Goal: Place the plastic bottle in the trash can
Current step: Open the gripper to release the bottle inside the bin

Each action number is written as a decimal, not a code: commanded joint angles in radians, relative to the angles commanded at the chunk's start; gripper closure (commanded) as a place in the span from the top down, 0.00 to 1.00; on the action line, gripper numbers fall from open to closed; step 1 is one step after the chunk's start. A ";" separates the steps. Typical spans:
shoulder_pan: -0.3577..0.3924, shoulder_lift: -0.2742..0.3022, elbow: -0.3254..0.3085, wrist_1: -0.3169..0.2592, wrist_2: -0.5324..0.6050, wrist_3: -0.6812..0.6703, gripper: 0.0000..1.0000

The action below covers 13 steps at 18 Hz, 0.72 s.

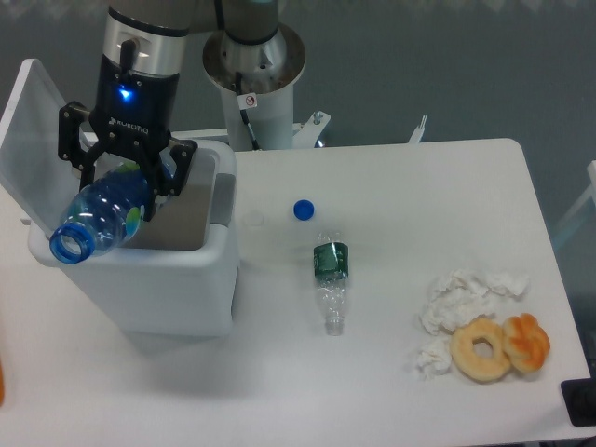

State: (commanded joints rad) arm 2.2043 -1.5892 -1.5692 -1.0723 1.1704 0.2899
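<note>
The plastic bottle (pixel 101 216) is fat, blue-tinted and transparent, with a blue neck ring and no cap. It lies tilted with its open mouth toward the lower left. My gripper (pixel 126 175) is shut on the bottle's body and holds it over the open trash can (pixel 163 284), a large white bin with a grey inside and its lid (pixel 37 121) flipped up at the left. The bottle's neck sticks out over the bin's front left rim.
A smaller crushed clear bottle with a dark green label (pixel 331 279) lies on the white table. A blue cap (pixel 303 209) lies beside it. Crumpled tissues (pixel 461 293), a bagel (pixel 481 349) and a pastry (pixel 527 341) sit at the right.
</note>
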 joint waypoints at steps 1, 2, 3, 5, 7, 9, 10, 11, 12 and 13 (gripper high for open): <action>0.000 0.000 0.000 0.000 0.000 -0.002 1.00; 0.000 0.000 0.000 0.000 0.000 -0.002 1.00; 0.000 0.000 0.000 0.000 -0.002 -0.002 1.00; 0.000 0.000 0.000 0.000 -0.002 0.000 1.00; 0.002 0.002 0.003 -0.002 -0.002 0.003 1.00; 0.002 0.002 0.003 0.000 0.000 0.017 1.00; 0.005 -0.006 0.005 0.003 0.003 0.026 1.00; 0.015 -0.011 0.009 0.002 0.011 0.047 1.00; 0.037 -0.014 0.015 0.003 0.044 0.073 1.00; 0.070 -0.026 0.020 0.000 0.104 0.113 1.00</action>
State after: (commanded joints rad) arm 2.2746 -1.6152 -1.5494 -1.0722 1.2741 0.4030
